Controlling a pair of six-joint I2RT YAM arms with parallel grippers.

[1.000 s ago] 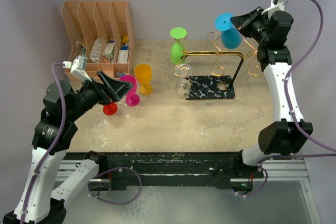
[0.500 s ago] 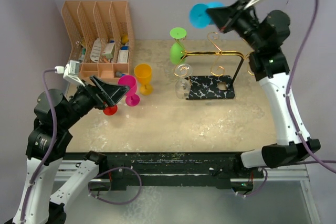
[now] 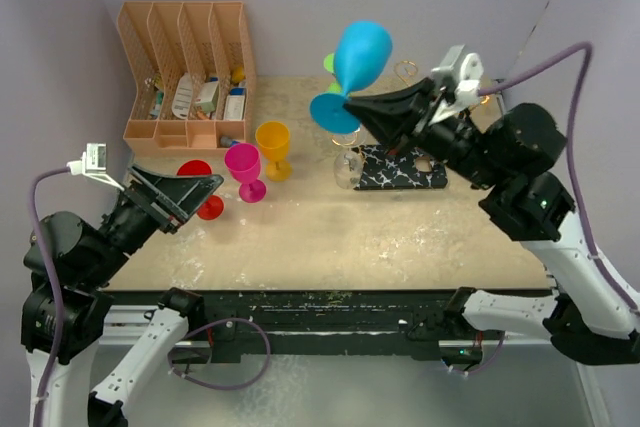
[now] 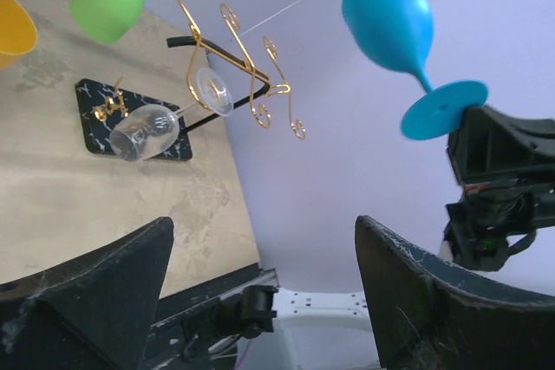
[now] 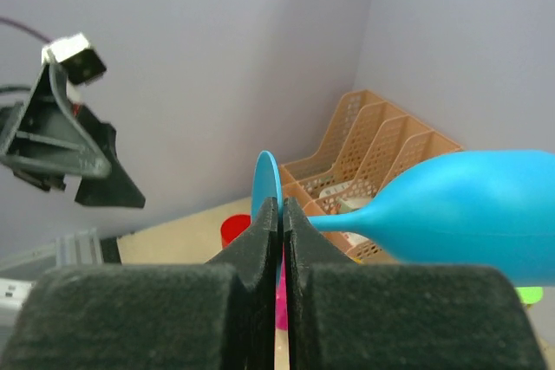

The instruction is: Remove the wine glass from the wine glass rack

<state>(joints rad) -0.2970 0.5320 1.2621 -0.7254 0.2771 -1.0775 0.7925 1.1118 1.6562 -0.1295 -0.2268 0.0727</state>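
My right gripper is shut on the round foot of a blue wine glass and holds it in the air, left of and above the wine glass rack, bowl tilted upward. In the right wrist view the jaws pinch the foot's edge and the blue bowl lies to the right. The rack's marbled black base shows behind my arm; its gold wire frame carries a green glass and a clear glass. My left gripper is open and empty, far left.
An orange slotted organiser stands at the back left. A yellow glass, a pink glass and a red glass stand on the table between it and the wine glass rack.
My right arm has carried the blue glass away from the rack's right end, swinging it left and forward and turning its bowl upward. My left arm has drawn back to the lower left.
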